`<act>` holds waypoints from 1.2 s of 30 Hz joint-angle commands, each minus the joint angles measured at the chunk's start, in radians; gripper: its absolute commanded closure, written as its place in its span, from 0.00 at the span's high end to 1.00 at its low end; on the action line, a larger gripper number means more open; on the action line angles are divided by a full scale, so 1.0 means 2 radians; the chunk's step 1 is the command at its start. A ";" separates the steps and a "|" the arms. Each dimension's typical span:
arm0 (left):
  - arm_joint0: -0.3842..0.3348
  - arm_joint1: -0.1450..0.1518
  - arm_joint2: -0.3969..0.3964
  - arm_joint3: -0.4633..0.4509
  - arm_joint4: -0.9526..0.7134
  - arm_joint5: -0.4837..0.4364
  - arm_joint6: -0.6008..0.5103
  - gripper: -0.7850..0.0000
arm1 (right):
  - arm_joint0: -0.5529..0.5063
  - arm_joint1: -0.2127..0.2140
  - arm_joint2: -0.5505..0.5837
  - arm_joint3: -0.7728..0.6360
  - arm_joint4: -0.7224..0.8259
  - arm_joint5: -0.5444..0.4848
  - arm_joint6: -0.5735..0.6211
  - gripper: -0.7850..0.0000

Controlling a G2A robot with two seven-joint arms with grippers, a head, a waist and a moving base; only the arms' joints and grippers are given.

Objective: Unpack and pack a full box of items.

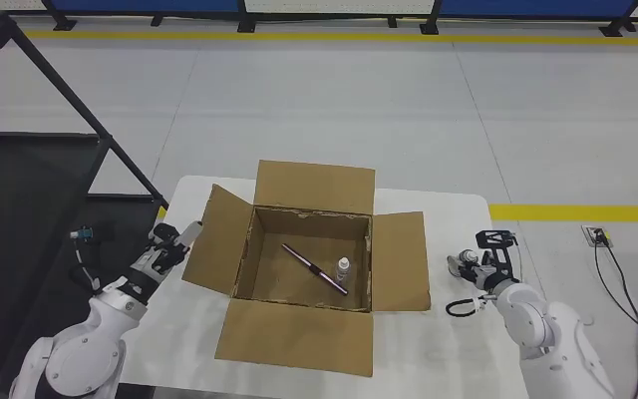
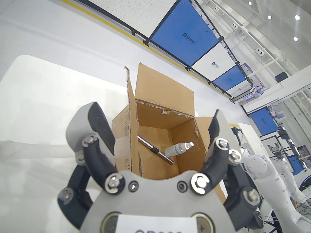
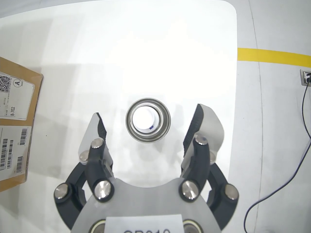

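An open cardboard box point(image 1: 309, 261) stands in the middle of the white table point(image 1: 459, 219), all flaps folded out. On its floor lie a dark metal rod point(image 1: 315, 268) and a small white spray bottle point(image 1: 343, 267); the left wrist view shows the rod point(image 2: 155, 149) and bottle point(image 2: 179, 148) inside the box point(image 2: 165, 90). My left gripper point(image 1: 184, 234) point(image 2: 155, 116) is open beside the box's left flap, holding nothing. A metal can with a white cap point(image 3: 147, 122) point(image 1: 456, 264) stands upright right of the box. My right gripper point(image 3: 148, 116) point(image 1: 477, 261) is closing around it, fingers apart from it.
The box's right flap point(image 3: 17, 127) carries printed labels. A black loop point(image 1: 461, 307) hangs from the right arm. A dark frame point(image 1: 70, 110) stands left of the table. The rounded table corner point(image 3: 230, 10) is close beyond the can.
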State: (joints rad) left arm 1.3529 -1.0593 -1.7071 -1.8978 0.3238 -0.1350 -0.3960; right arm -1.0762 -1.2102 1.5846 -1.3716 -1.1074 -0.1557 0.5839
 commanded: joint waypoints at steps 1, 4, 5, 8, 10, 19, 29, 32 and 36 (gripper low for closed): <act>0.000 0.000 0.000 0.000 -0.001 0.000 -0.001 1.00 | 0.001 0.000 -0.002 0.002 0.001 -0.001 -0.001 0.46; 0.001 0.000 0.000 0.000 -0.003 -0.001 -0.001 1.00 | 0.002 0.001 -0.004 0.004 0.003 0.000 -0.004 0.36; 0.001 0.000 0.000 0.000 -0.003 -0.002 -0.001 1.00 | 0.002 0.001 -0.004 0.005 0.004 0.000 -0.005 0.35; 0.004 0.000 -0.001 0.001 -0.003 -0.004 0.001 1.00 | 0.002 0.002 -0.006 0.003 0.004 0.000 -0.006 0.24; 0.006 0.000 -0.002 0.001 -0.003 -0.005 0.002 1.00 | 0.001 0.002 -0.006 -0.005 0.002 0.002 -0.008 0.11; 0.013 -0.001 -0.007 0.001 -0.006 -0.009 0.006 1.00 | -0.027 0.006 -0.006 -0.163 -0.047 0.042 0.002 0.00; 0.023 -0.001 -0.016 0.005 -0.016 -0.016 0.013 1.00 | -0.003 0.003 -0.087 -0.346 -0.127 0.033 0.025 0.00; 0.027 -0.001 -0.020 0.007 -0.020 -0.017 0.017 1.00 | 0.046 -0.001 -0.133 -0.324 -0.109 -0.015 0.036 0.00; 0.033 -0.001 -0.028 0.006 -0.027 -0.019 0.021 1.00 | 0.125 -0.009 -0.199 -0.250 -0.058 -0.090 0.047 0.00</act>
State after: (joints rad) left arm 1.4154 -1.0623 -1.7593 -1.8845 0.2728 -0.1724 -0.3543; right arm -0.8714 -1.2239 1.2229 -1.9167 -1.2487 -0.2997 0.6719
